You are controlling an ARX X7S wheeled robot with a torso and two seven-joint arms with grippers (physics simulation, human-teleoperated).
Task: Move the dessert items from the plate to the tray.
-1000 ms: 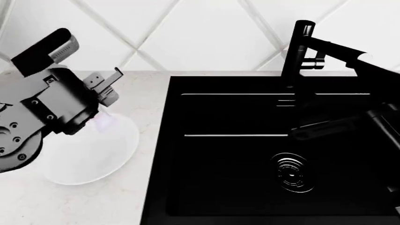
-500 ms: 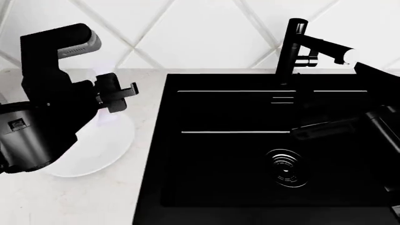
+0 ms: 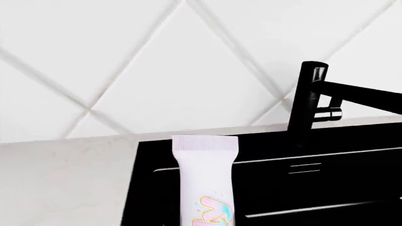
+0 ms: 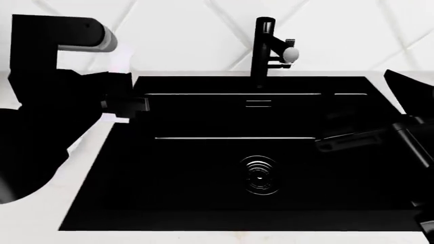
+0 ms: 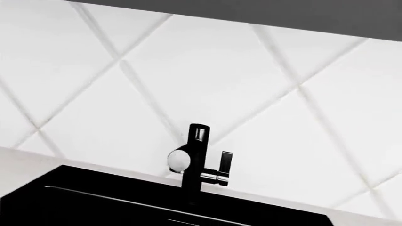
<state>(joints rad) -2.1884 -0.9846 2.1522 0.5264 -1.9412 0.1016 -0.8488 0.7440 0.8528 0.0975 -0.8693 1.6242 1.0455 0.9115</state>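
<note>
Wrapped bar (image 3: 205, 181), the small white, faintly pink one, is what the left wrist view is mostly about: it stands upright straight out in front of the left claw (image 4: 125, 104), crimped end on top and a bit of colourful print lower down. Looks like the left claw is pinching it from below, since the bar hangs in mid-air above the back-left corner of the black sink (image 4: 203, 168), but the fingers themselves aren't in that picture, so I can't swear to the exact grip. In the head view the left arm is mostly a big dark shape, with the claw sitting right at the sink's left edge, just over the line where the pale bench (image 4: 81, 152) meets the basin. Beyond the claw and the bar there's the black faucet (image 3: 309, 101) standing upright at the back of the sink, against the white diamond-tiled wall (image 3: 176, 70). Right claw (image 4: 352, 137) is hovering over the right part of the basin, well apart from the left one; it's dark on dark, so can't tell if it's spread or closed. Its own camera just shows the faucet and tiles.
</note>
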